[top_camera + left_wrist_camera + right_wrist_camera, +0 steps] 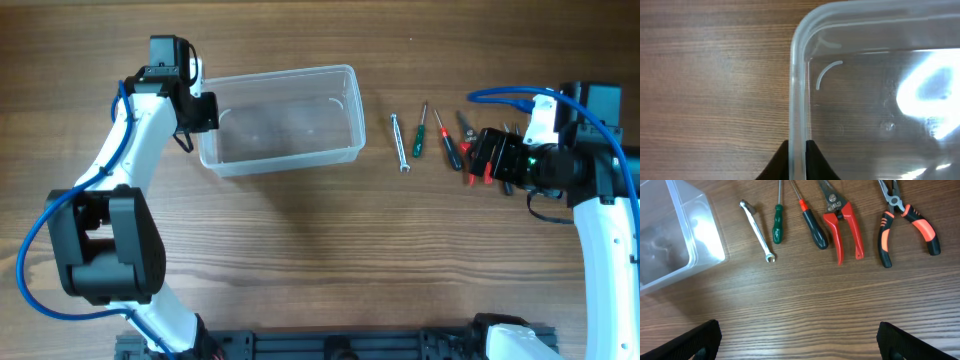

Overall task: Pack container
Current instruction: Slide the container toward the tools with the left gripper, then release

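The clear plastic container stands upright and empty at the back left of the table. My left gripper is shut on its left rim; in the left wrist view the rim runs between the two black fingers. My right gripper is open and empty, above the table just in front of the tools. In the right wrist view a silver wrench, a green screwdriver, a black-handled screwdriver, red-handled cutters and orange-black pliers lie in a row.
The tools lie to the right of the container, with the wrench nearest it. In the overhead view the right gripper covers the pliers and part of the cutters. The container's corner shows at the left of the right wrist view.
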Action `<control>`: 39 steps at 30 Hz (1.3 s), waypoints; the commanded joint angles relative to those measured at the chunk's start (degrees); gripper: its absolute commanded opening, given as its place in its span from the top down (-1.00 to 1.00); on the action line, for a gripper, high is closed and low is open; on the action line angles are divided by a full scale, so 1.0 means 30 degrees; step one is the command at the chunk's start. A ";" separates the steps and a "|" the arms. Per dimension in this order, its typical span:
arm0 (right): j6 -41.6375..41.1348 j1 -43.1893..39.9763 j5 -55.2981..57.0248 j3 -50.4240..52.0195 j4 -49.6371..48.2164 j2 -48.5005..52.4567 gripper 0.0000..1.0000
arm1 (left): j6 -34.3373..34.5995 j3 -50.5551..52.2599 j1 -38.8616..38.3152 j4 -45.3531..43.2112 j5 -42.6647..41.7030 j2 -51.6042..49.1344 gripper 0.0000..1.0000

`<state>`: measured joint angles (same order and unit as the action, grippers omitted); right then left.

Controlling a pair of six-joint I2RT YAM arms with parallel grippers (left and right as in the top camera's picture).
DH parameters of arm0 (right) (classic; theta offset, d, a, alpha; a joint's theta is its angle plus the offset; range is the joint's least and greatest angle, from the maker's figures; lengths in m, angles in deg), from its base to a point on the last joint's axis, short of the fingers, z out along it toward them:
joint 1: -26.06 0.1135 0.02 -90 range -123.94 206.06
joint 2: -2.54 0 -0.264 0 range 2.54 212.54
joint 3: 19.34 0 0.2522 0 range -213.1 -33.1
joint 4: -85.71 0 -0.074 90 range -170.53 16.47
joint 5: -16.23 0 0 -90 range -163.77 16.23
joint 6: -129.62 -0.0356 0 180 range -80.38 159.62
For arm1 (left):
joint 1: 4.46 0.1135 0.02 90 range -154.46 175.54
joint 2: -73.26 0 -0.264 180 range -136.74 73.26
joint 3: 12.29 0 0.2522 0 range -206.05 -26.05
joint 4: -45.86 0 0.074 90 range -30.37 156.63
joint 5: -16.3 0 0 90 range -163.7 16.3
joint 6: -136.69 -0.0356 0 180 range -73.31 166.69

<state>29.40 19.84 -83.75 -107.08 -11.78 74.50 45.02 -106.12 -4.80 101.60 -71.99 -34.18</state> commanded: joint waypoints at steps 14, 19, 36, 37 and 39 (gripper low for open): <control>-0.0117 -0.0029 0.0481 -0.0372 -0.0117 0.0022 -1.00 | -0.4401 0.0117 -0.2069 0.0015 -0.0561 0.0379 0.81; -0.0109 -0.0029 0.0481 -0.0372 -0.0109 0.0022 -0.99 | -0.0481 0.0117 -0.2579 0.0342 0.0546 0.0379 0.86; -0.0102 -0.0029 0.0481 -0.0372 -0.0109 0.0022 -0.99 | 0.2200 -0.0109 -0.2455 0.0546 0.1341 0.0758 -0.96; -0.0102 -0.0029 0.0481 -0.0372 -0.0109 0.0022 -1.00 | 0.2200 -0.0525 -0.2455 0.0838 0.1333 0.1231 -0.97; -0.0109 -0.0029 0.0481 -0.0372 -0.0109 0.0022 -1.00 | 0.2142 -0.1377 -0.2419 0.1836 0.1501 0.2164 -0.98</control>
<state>29.40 19.84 -83.75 -107.08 -11.96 74.50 51.12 -106.30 -12.60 104.42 -68.80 -33.37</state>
